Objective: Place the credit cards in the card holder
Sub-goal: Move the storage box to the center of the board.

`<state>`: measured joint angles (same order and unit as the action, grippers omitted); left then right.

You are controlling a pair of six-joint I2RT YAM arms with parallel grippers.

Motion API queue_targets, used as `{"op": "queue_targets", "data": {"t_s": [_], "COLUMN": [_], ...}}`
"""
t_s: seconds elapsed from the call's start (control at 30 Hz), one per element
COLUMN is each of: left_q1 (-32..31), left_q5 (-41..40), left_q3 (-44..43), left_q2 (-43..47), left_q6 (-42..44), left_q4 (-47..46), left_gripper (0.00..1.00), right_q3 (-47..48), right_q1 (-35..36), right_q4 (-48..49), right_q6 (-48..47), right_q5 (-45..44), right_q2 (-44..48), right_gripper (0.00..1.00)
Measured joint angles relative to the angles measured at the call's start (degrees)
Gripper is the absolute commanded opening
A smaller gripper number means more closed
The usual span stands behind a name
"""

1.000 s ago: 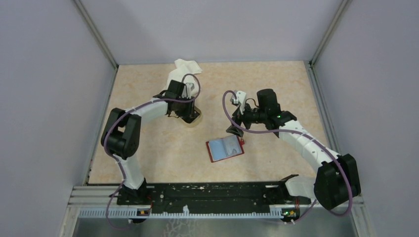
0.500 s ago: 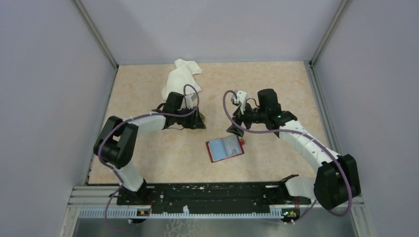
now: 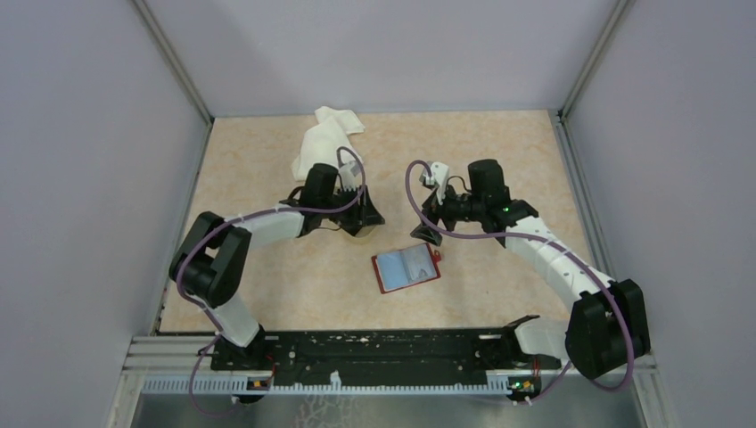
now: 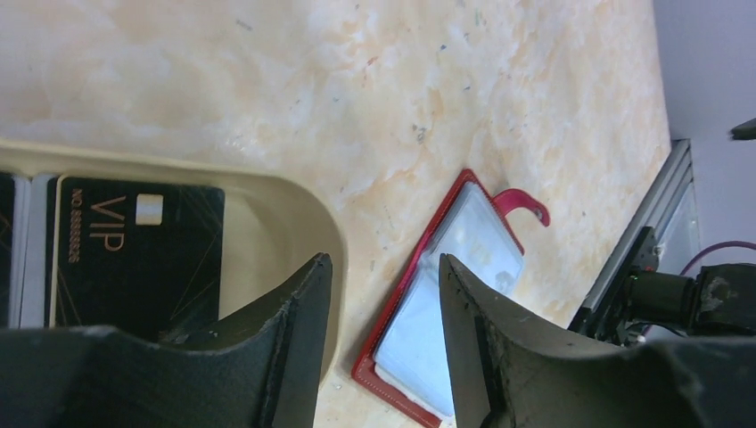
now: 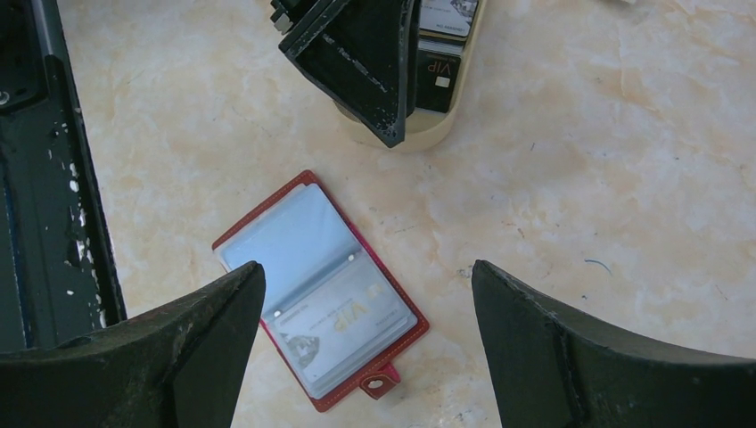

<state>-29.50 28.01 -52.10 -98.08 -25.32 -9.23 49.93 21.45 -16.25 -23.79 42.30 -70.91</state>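
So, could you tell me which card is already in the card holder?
The pale VIP card in a clear pocket of the open red holder; the black VIP card lies in the tan dish.

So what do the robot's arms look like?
The left arm and right arm have white tube-like links and chunky black joints. A thin purple cable loops along each. A small green light glows on the right one. The left gripper and right gripper have black wedge-shaped fingers, scuffed with pale scratches.
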Motion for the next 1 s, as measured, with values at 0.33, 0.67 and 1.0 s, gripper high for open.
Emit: {"op": "queue_targets", "data": {"t_s": [0.33,0.67,1.0], "left_q1": [-0.04,-0.04,-0.04], "left_q5": [-0.57,-9.07,-9.79], "left_q3": [-3.37,-3.04,-3.17], "left_q2": [-0.42,5.84,2.93], "left_q6": [-1.86,8.28,13.38], "left_q4": [-1.51,6.36,14.12], "left_gripper": [0.45,0.07,0.06], "right_q3": [0.00,0.00,0.00], "right_q1": [-0.26,-0.26,-0.26], "right_q4": [0.04,0.37,0.39], "right_q6": [0.50,1.07,1.07], "right_q5": [0.68,1.16,1.16], "right_q2": [-0.04,-0.07,-0.07], "right_gripper": [0.85,0.85,0.85]}}
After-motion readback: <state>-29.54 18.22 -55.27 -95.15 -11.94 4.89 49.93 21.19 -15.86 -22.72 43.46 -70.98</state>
